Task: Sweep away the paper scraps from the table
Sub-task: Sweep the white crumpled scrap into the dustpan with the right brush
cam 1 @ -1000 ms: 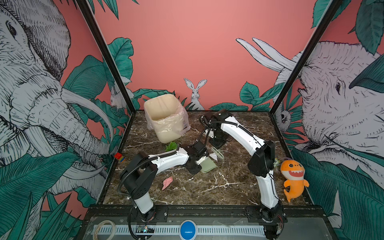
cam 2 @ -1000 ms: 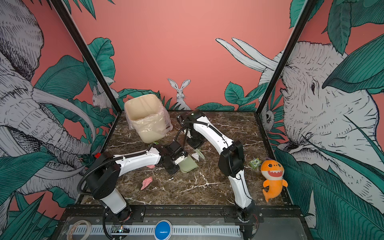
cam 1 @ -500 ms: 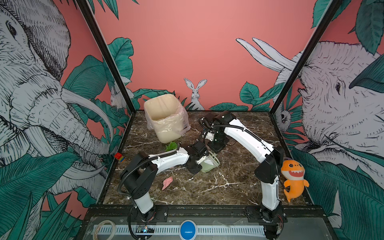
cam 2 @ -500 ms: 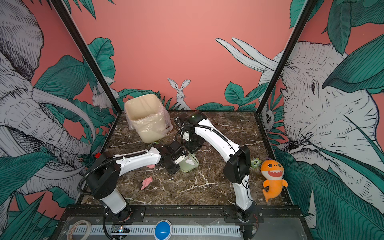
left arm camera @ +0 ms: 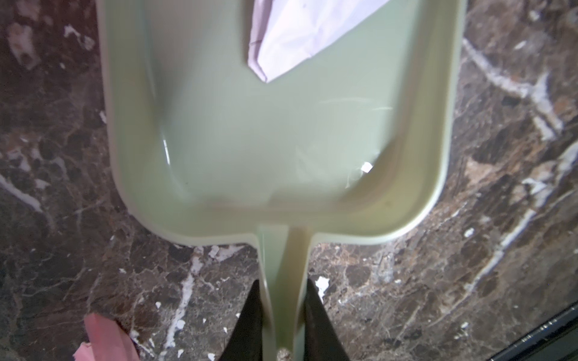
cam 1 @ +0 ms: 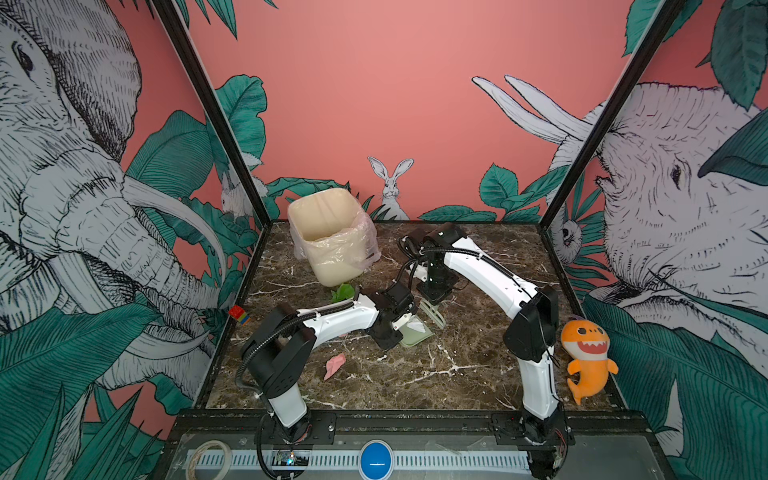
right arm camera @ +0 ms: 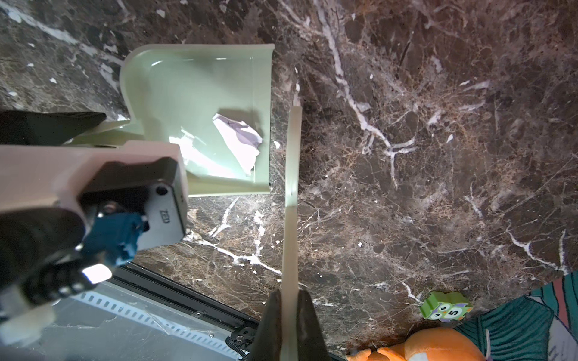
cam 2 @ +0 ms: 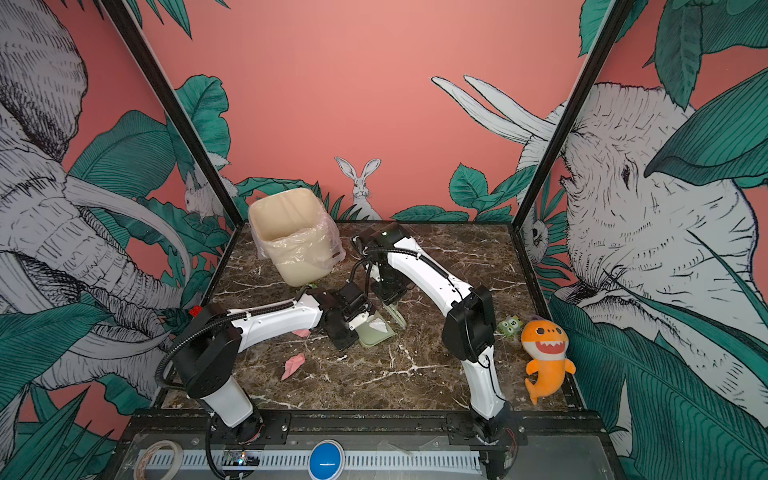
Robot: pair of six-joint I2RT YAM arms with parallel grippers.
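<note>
While the left pincer (left arm camera: 283, 287) is closed narrowly on the thin handle of the pale green dustpan (left arm camera: 219, 125), a white scrap (left arm camera: 297, 34) lies inside the pan near its open lip. The scrap is well ahead of the pincer's fingertips and does not touch them. The pan sits on the dark marble worktop (cam 1: 457, 374).

The right pincer (right arm camera: 288, 300) is clamped on a thin pale scraper (right arm camera: 291, 187). Its blade stands on edge just outside the pan's lip, with a sliver of worktop between them. The white scrap is level with the blade's far end (the end away from that pincer).

In both top views a pink scrap (cam 1: 334, 365) lies toward the front of the worktop beside the left arm, well apart from both pincers. In a top view, a second pink scrap (cam 2: 301, 332) peeks out from under the left forearm. A green scrap (cam 1: 343, 292) lies at the foot of the cream bin (cam 1: 328, 232), behind the left pincer.
</note>
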